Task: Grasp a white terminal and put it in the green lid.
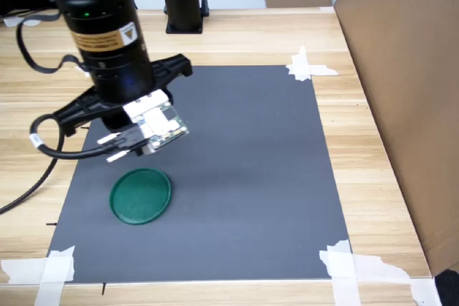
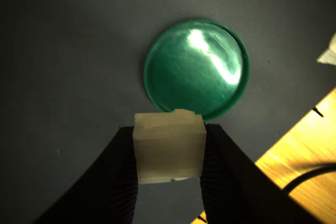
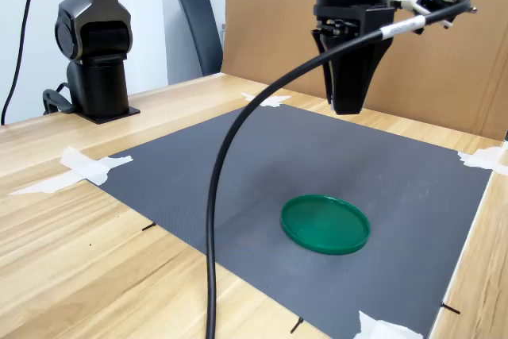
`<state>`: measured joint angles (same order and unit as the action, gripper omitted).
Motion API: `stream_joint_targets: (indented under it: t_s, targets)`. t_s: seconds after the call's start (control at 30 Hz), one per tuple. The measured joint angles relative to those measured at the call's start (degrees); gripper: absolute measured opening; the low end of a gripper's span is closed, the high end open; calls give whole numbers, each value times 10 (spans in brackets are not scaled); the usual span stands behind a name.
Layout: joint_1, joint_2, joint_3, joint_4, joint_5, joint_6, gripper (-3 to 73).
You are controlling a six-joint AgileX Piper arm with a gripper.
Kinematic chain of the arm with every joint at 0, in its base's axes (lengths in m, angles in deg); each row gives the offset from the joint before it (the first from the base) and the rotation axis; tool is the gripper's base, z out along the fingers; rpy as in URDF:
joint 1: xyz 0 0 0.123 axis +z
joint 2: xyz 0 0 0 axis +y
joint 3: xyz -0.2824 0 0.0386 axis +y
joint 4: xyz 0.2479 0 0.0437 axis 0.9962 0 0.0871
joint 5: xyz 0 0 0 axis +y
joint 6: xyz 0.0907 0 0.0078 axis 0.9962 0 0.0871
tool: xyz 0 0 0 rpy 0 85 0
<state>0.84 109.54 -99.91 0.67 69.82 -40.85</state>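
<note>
In the wrist view my gripper (image 2: 169, 153) is shut on the white terminal (image 2: 168, 142), a small pale block pinched between the two black fingers (image 2: 123, 174). The green lid (image 2: 196, 69) lies flat on the mat just past the terminal, with nothing in it. In the second exterior view the gripper (image 3: 348, 105) hangs well above the mat, higher than the green lid (image 3: 325, 224) and off to one side of it; the terminal is hidden there. In the first exterior view the arm's wrist (image 1: 154, 123) covers the fingers, and the green lid (image 1: 140, 195) lies just below it.
A dark grey mat (image 1: 244, 177) is taped to the wooden table by white tape strips (image 1: 307, 67) at its corners. A cardboard wall (image 1: 401, 91) stands along the first exterior view's right. A black stand (image 3: 94, 45) sits at the table's far side. A black cable (image 3: 230, 180) loops from the arm.
</note>
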Motion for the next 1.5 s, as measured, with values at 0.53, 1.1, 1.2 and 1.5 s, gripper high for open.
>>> stream_joint_targets:
  t_s: [0.53,1.1,1.2,1.5]
  targets:
    - [-61,0,1,-2,-41,-19,270]
    - [-34,42,64,-26,-106,-74,270]
    - [-34,43,82,-29,-120,-83,270]
    - [-34,64,97,-30,-133,-91,270]
